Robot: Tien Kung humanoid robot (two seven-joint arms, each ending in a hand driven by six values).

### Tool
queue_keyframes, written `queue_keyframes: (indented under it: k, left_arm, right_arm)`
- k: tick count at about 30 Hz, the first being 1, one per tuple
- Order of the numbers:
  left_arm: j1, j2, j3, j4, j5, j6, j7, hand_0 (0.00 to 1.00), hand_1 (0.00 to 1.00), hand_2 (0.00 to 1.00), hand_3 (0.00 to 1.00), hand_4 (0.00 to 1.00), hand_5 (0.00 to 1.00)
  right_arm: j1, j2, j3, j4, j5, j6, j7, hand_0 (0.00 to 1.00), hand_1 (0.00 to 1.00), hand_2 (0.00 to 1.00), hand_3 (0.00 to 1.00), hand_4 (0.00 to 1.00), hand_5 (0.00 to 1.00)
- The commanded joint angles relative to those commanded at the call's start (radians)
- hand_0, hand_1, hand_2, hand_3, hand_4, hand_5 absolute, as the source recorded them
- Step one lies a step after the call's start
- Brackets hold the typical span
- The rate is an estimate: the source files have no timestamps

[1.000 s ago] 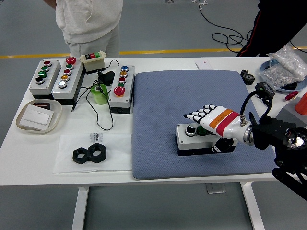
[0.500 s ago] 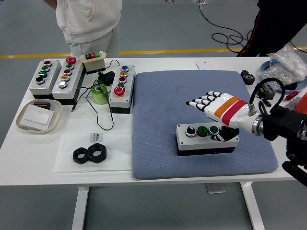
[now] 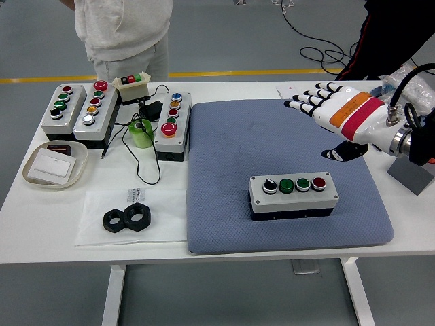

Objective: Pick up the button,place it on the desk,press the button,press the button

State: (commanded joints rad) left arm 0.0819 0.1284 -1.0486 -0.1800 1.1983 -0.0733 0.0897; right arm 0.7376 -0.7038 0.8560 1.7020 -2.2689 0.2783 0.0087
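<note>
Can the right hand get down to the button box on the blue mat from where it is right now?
Probably yes. The right hand hangs open above the blue mat, and nothing lies between it and the button box.

The white right hand with black fingertips (image 3: 336, 112) hovers with fingers spread above the far right part of the blue-grey textured mat (image 3: 224, 204), and the mat below and ahead of its fingertips lies bare. Nearer the table's front edge from the hand, well apart from it, the grey box with four round buttons (image 3: 293, 195) is the only thing standing on the mat. Far beyond the fingertips, off the mat's left edge, stand a narrow grey button box (image 3: 171, 129), a green tape roll (image 3: 141, 133) and black cables (image 3: 139, 163).
</note>
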Motion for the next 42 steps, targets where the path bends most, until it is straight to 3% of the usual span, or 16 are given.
queue_keyframes:
  k: [12,13,16,18,19,24,25,42]
  left_arm:
    - [0.007,0.004,0.003,0.000,-0.014,0.004,-0.001,0.742,0.914,0.983,0.941,0.614,0.998]
    - [0.007,0.004,0.003,0.000,-0.015,0.004,-0.001,0.742,0.914,0.983,0.941,0.614,0.998]
    - [0.007,0.004,0.009,0.000,-0.022,0.005,-0.002,0.742,0.914,0.983,0.941,0.614,0.998]
    - [0.006,0.004,0.009,0.000,-0.023,0.005,-0.002,0.742,0.914,0.983,0.941,0.614,0.998]
    - [0.006,0.004,0.010,0.000,-0.024,0.005,-0.002,0.742,0.914,0.983,0.941,0.613,0.998]
    - [0.006,0.004,0.012,0.000,-0.028,0.006,-0.003,0.742,0.914,0.983,0.941,0.613,0.998]
    - [0.006,0.004,0.015,0.000,-0.031,0.007,-0.003,0.742,0.914,0.983,0.942,0.612,0.998]
    - [-0.001,0.006,0.028,0.000,-0.047,0.010,-0.006,0.742,0.913,0.983,0.941,0.611,0.998]
  right_arm:
    - [0.118,-0.113,0.011,-0.031,0.000,0.003,-0.008,0.971,0.951,0.989,0.998,0.937,0.182]
    - [0.126,-0.122,0.007,-0.035,0.000,0.002,-0.008,0.968,0.946,0.975,0.986,0.921,0.236]
    - [0.147,-0.144,-0.002,-0.049,0.000,0.006,-0.010,0.968,0.946,0.975,0.986,0.921,0.236]
    - [0.157,-0.151,-0.003,-0.058,0.000,0.005,-0.013,0.968,0.946,0.975,0.986,0.921,0.236]
    - [0.160,-0.154,-0.002,-0.062,0.000,0.005,-0.015,0.974,0.954,0.991,0.997,0.946,0.430]
    - [0.176,-0.163,0.008,-0.069,0.000,0.007,-0.024,0.974,0.954,0.991,0.997,0.946,0.430]
    - [0.180,-0.166,0.011,-0.071,0.000,0.010,-0.025,0.974,0.958,0.998,0.998,0.967,0.467]
    - [0.208,-0.205,0.037,-0.081,0.000,0.021,-0.019,0.975,0.956,0.998,0.998,0.963,0.453]
